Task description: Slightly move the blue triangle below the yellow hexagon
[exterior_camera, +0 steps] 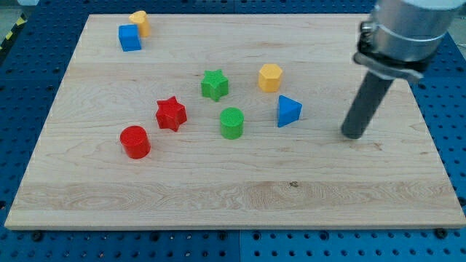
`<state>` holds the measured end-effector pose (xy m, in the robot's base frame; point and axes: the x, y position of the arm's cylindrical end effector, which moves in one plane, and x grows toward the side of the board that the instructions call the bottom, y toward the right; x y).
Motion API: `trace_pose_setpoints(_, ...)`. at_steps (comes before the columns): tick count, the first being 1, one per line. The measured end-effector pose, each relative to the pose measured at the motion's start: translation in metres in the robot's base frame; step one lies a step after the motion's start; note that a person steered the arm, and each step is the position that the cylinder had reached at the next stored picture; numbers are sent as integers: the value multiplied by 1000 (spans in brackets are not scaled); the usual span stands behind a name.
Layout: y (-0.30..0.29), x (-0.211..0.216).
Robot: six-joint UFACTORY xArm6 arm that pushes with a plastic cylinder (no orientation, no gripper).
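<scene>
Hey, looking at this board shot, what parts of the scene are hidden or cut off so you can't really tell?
- Arm above the rod: cut off by the view's top right edge; only my tip, right of the blue triangle, shows fully.
- Yellow block at the view's top left: its lower part is hidden behind the blue cube, so its shape is unclear.
- Wooden board: its far right corner is hidden behind the arm.

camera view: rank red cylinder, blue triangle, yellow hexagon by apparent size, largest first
1. red cylinder
2. blue triangle and yellow hexagon: look about alike, not ranked.
The cylinder sits nearer the view's bottom, so nearness may inflate it.
</scene>
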<state>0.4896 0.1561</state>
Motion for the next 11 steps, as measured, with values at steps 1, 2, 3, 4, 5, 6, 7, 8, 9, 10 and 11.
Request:
trace_pose_setpoints(1, -28, 0)
trace_pose_setpoints(2, -28, 0)
trace_pose_setpoints(3, -28, -7)
trace_pose_setpoints(4, -35, -9)
trace_pose_setpoints(5, -47, -13)
trace_pose_setpoints(6, -51, -18)
trace_pose_setpoints(7, -61, -25)
trace_pose_setpoints(8, -71, -33)
trace_pose_setpoints(9, -67, -29)
trace_pose_setpoints(10, -9, -18)
trace_pose_setpoints(11, 28, -43)
